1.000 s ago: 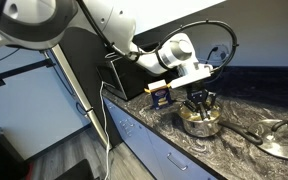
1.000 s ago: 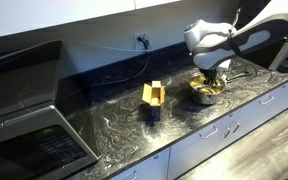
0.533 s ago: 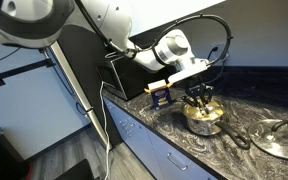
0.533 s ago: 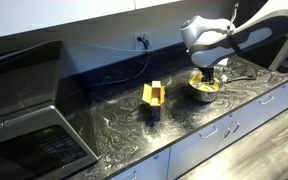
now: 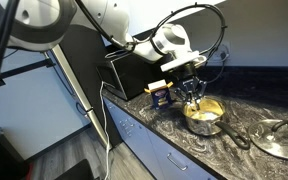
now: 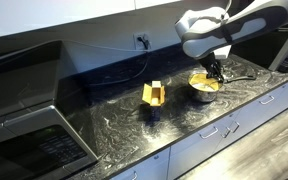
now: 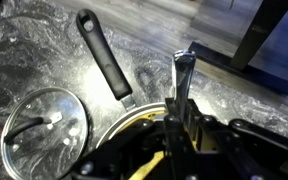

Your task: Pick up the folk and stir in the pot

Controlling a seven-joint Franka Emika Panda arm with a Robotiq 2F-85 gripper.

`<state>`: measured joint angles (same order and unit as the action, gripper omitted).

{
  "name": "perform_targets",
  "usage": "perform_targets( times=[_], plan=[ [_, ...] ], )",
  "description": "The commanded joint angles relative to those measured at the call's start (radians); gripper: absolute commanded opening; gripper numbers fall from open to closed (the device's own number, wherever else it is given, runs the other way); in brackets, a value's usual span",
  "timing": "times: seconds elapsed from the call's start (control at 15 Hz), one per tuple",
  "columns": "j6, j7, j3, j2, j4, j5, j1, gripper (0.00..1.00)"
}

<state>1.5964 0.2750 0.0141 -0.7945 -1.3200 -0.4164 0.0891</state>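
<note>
The small steel pot [image 5: 206,116] with its pale yellow inside stands on the dark marbled counter; it also shows in the other exterior view [image 6: 204,83] and at the bottom of the wrist view [image 7: 127,128]. Its long dark handle [image 7: 104,56] points away over the counter. My gripper [image 5: 192,92] hangs just above the pot's rim, seen also in the other exterior view [image 6: 216,68]. It is shut on the steel fork [image 7: 179,82], whose shaft sticks out between the fingers [image 7: 174,140]. The fork's end over the pot is hidden by the fingers.
The flat round silvery lid [image 5: 278,138] lies on the counter beyond the pot's handle, and shows in the wrist view [image 7: 44,126]. A yellow and blue box [image 6: 153,99] stands to one side of the pot. A dark oven [image 6: 34,140] fills the counter's far end.
My gripper has risen from down inside the pot to just above its rim, still holding the fork. The pot has turned a little; the lid and box have not moved.
</note>
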Motion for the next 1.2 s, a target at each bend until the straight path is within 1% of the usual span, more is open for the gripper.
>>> perform_targets(
  times=[0.0,0.2,0.4,0.73,1.13],
  plan=[
    [-0.204,0.036,-0.007,-0.078,0.144,0.034,-0.002,0.04],
    [-0.312,0.022,-0.002,-0.143,0.23,0.037,-0.005,0.04],
    [-0.354,0.012,0.006,-0.206,0.308,0.027,-0.009,0.04],
    [-0.299,0.023,0.026,-0.277,0.393,-0.008,-0.01,0.04],
    [-0.206,0.052,0.052,-0.305,0.421,-0.121,0.03,0.04]
  ],
)
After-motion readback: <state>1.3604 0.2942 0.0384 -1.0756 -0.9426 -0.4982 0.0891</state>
